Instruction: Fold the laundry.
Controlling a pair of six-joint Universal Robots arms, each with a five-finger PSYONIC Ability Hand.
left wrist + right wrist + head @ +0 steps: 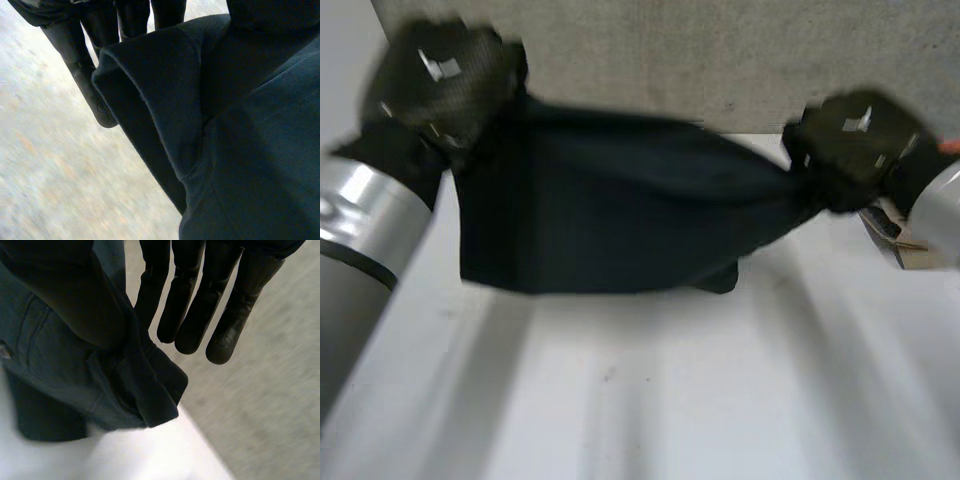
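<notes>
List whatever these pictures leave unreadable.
- Head view: the small object beside the right arm is blurred and partly behind it.
- Left wrist view: the dark cloth covers the hold of the left hand.
- Right wrist view: folds bunched beside the right hand hide what garment it is.

A white table [650,400] is being viewed from above in the head view. Beyond its far edge a grey speckled wall [740,60] is being shown. The same wall is being shown in the left wrist view, and beside the table's white edge in the right wrist view. Near the table's right edge a small pale object [892,238] with dark markings is being partly hidden; what it is cannot be told. Farther back, a small orange patch [950,147] is being glimpsed.
</notes>
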